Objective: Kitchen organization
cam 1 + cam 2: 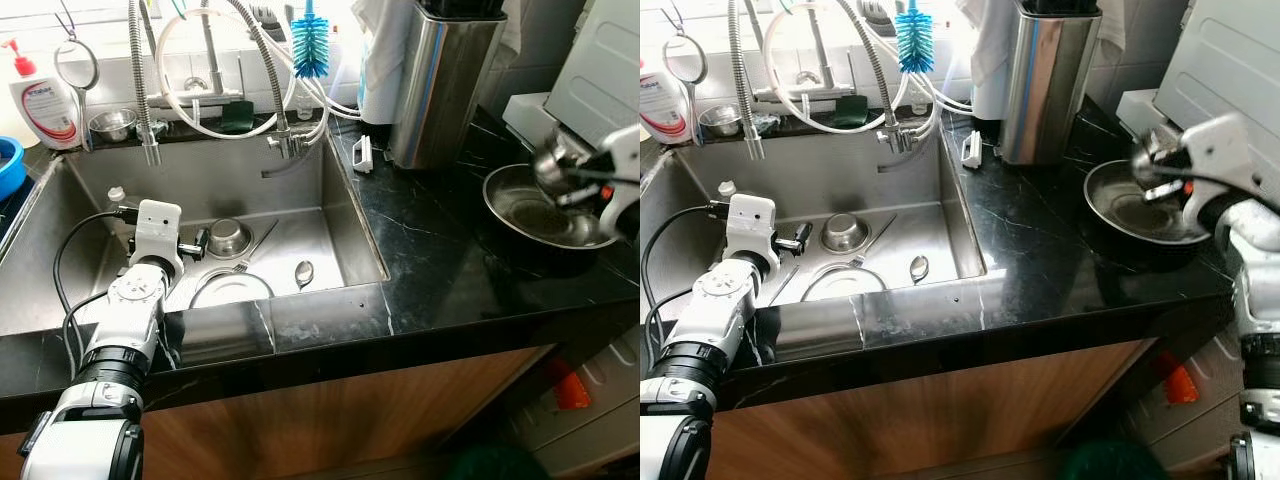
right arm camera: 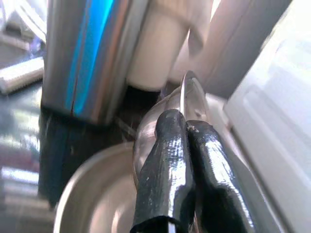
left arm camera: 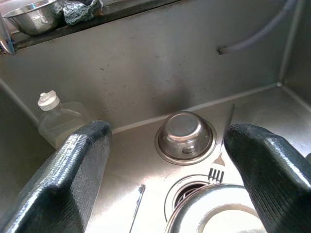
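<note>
Left gripper (image 3: 165, 160) is lowered into the sink (image 1: 340, 215), jaws standing wide and holding nothing. Nearest below it lies an upturned plate (image 1: 232, 290) over the drain, with a fork (image 1: 255, 250) resting against its far edge and a spoon (image 1: 304, 272) just beside it. Beyond the plate, an inverted small steel bowl (image 3: 185, 136) sits on the sink floor, between the open fingers as the left wrist view shows it. A clear bottle (image 3: 60, 121) stands against the far wall of the sink.

On the table (image 1: 440, 260) to the right, the right gripper (image 2: 187, 145) is clamped on the rim of a small steel dish (image 2: 187, 97), held tilted above a larger steel basin (image 1: 545, 210). Behind stand a tall steel canister (image 1: 445, 80) and, hanging above the sink ledge, a blue bottle brush (image 1: 310, 45).

Judgement: the step in hand appears to be nesting the held dish into the basin. To do it well, level the dish, centre it over the basin, lower until it seats, then release; a tilted drop risks it sliding off the rim. The small bowl looks the likely next pick.
</note>
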{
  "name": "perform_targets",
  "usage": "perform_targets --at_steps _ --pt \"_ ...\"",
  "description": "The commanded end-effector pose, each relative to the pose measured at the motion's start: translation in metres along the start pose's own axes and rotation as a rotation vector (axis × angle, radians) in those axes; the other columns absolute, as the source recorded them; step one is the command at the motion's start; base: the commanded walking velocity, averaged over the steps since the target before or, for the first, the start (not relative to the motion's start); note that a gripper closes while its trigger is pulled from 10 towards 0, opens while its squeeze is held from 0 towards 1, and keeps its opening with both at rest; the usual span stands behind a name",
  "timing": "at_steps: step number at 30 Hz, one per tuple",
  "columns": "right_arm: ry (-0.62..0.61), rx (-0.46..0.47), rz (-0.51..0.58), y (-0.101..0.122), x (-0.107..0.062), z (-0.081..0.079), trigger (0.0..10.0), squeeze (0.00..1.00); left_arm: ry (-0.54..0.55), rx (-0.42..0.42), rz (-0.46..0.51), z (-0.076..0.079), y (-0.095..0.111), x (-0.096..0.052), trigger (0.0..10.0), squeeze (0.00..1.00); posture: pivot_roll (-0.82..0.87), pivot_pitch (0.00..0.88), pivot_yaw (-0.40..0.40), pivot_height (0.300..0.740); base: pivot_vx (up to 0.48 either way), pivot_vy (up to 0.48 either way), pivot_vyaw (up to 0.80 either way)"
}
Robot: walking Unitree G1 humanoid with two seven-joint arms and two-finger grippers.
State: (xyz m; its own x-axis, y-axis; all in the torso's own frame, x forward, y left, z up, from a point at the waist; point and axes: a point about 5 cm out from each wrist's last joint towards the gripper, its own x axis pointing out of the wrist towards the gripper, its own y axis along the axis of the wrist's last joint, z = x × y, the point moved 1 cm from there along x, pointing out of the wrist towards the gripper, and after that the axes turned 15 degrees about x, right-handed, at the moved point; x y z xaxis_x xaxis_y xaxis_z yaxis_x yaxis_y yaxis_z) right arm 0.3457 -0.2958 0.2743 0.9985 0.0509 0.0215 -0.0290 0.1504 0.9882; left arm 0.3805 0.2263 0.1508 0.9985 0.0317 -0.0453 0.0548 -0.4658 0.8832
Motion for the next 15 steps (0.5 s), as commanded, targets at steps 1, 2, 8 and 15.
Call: perform_targets --at_steps 1,2,8,15 --pt "0.012 0.012 0.089 0.021 0.0 -0.007 0.0 0.0 0.012 -0.022 -0.001 -0.001 0.002 0.0 10.0 0.0 -0.01 0.016 0.012 0.74 0.0 0.0 0.0" --pt "0.017 0.015 0.103 0.024 0.0 -0.01 0.0 0.0 0.014 -0.024 0.0 -0.001 0.002 0.0 10.0 0.0 -0.01 0.016 0.012 0.74 0.0 0.0 0.0" --pt "0.086 0.059 0.214 0.044 0.0 -0.028 10.0 0.0 0.033 -0.033 0.002 -0.003 0.002 -0.001 10.0 0.0 -0.01 0.014 0.007 0.74 0.0 0.0 0.0" --pt "0.249 0.305 0.211 0.033 0.015 -0.068 10.0 0.0 0.012 -0.017 0.107 0.003 0.014 -0.003 10.0 0.0 0.0 0.01 0.0 0.74 0.0 0.0 0.0"
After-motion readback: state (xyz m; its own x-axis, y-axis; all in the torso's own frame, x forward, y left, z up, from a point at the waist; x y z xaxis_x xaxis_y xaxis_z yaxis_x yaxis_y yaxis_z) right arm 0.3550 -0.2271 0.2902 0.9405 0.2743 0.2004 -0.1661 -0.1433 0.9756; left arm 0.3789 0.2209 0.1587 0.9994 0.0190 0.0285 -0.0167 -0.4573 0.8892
